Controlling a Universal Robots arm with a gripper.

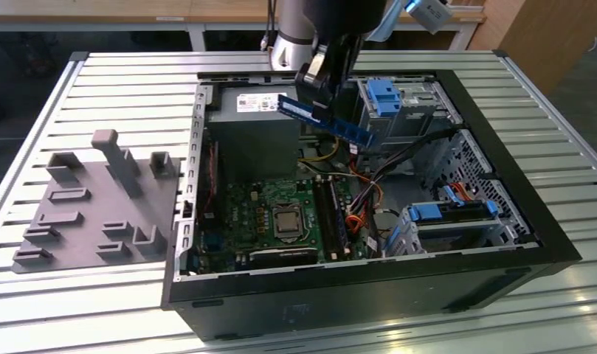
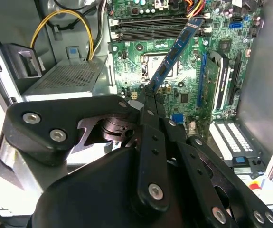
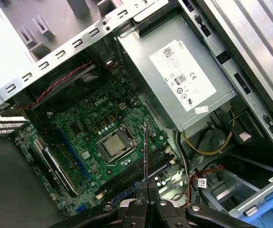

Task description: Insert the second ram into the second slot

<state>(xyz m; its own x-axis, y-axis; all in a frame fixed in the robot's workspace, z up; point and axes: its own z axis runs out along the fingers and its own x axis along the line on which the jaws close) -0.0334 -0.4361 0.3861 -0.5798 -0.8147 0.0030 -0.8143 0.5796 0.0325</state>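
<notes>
The claw (image 2: 151,91) pinches the middle of the 2nd ram (image 2: 175,51) (tilted, blue), held in the air above the motherboard (image 2: 187,98).

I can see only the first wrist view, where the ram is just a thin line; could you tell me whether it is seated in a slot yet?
Observer: No. In the exterior view the ram hangs tilted above the open case, well clear of the board.
Operator: Thank you. Is the gripper properly on it?
Observer: In the second wrist view the gripper is shut on the middle of the ram, and the flat blue face with its dark chips shows.
</notes>
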